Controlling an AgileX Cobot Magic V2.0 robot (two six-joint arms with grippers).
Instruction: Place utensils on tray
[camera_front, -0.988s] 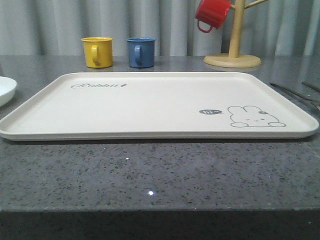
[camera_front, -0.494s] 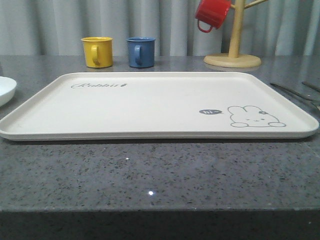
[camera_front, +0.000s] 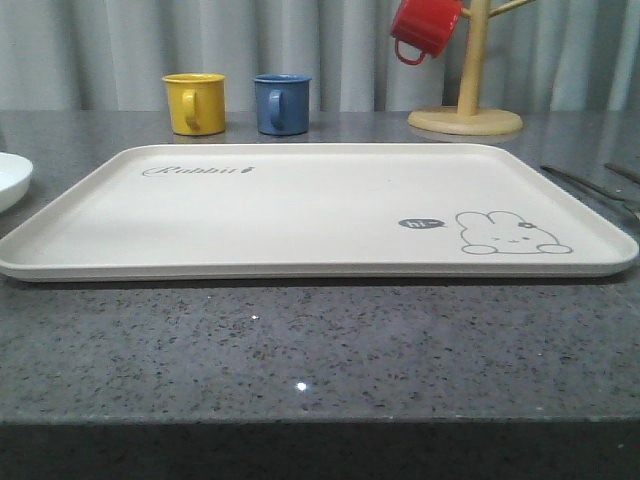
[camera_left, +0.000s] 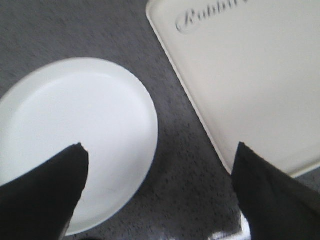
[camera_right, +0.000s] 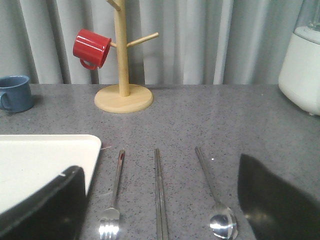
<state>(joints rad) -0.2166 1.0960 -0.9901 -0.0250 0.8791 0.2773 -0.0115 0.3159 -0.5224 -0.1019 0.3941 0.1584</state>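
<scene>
Right gripper (camera_right: 160, 200) agape above chopsticks (camera_right: 160, 200)

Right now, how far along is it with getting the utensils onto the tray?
Nothing is done yet: the tray is bare. The fork, chopsticks and spoon lie on the counter beside it. Nothing is in hand; the right tool hangs open over them, the left tool open near the white plate. All three remain.

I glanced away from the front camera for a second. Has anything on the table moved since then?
Nothing visibly changed in the front view. The tray lies bare as before, and the yellow mug, blue mug, red mug on its stand and white plate sit where they were. The cutlery still lies on the table to the right of the tray.
</scene>
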